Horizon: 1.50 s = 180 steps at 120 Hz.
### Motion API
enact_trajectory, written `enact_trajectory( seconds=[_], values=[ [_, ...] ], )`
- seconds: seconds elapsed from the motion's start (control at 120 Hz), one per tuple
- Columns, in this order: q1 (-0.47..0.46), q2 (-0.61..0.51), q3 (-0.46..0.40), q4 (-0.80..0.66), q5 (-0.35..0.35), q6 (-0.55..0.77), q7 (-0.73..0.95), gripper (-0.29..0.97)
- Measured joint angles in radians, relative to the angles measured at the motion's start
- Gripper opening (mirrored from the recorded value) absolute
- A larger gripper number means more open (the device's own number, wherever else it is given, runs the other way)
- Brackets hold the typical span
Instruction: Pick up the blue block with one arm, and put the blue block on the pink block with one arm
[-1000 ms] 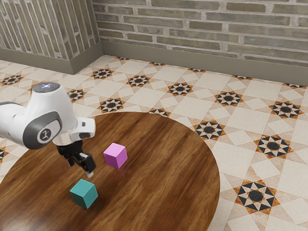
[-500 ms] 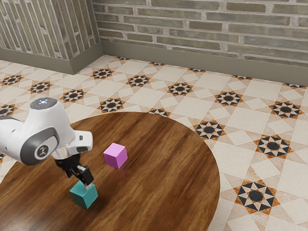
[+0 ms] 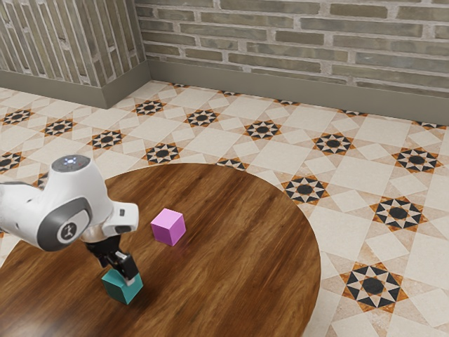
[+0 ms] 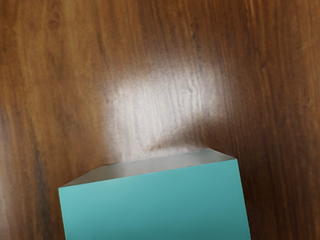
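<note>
**Item 1. Arm (image 3: 63,210).** White, seven-joint. It enters from the exterior view's left and bends over the left part of the table (image 3: 238,239). The last link is pitched steeply down, with the rounded wrist housing uppermost and the hand hanging below it, leaning slightly toward the exterior view's right.

**Item 2. Gripper (image 3: 125,274).** Black. It is lowered onto the top of the blue block (image 3: 119,291), and its tip overlaps the block's upper face in the exterior view. Grip state: cannot tell whether it is spread or clamped on the block.

**Item 3. Blue block.** A cube that renders teal. It sits flat on the wood directly under the hand, near the table's middle. It has no long axis, since all sides are alike. In the exterior view one vertical edge is turned toward the camera, so two side faces show. In the wrist view the block (image 4: 155,205) lies just beneath the hand, with its broad teal face toward the camera and a paler, greyish face sloping away behind it.

**Item 4. Pink block (image 3: 168,227).** A cube resting on the table, up and to the exterior view's right of the blue block. It is near the blue block but apart from it, and it stands clear of the gripper.

**Item 5. Table.** Round, with a dark glossy wood top. The wrist view shows a pale sheen on the grain (image 4: 160,100) just beyond the blue block.

**Item 6. Surroundings.** Patterned tile floor (image 3: 351,161) and a brick wall (image 3: 295,35).
</note>
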Motion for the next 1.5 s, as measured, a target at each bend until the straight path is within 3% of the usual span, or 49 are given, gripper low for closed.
enact_trajectory(
  seconds=[0.8,1.5],
  values=[
    [0.0,0.118,0.0,0.003,-0.017,0.107,0.013,0.68],
    [0.0,0.13,0.0,0.005,-0.034,0.11,-0.051,0.68]
  ],
)
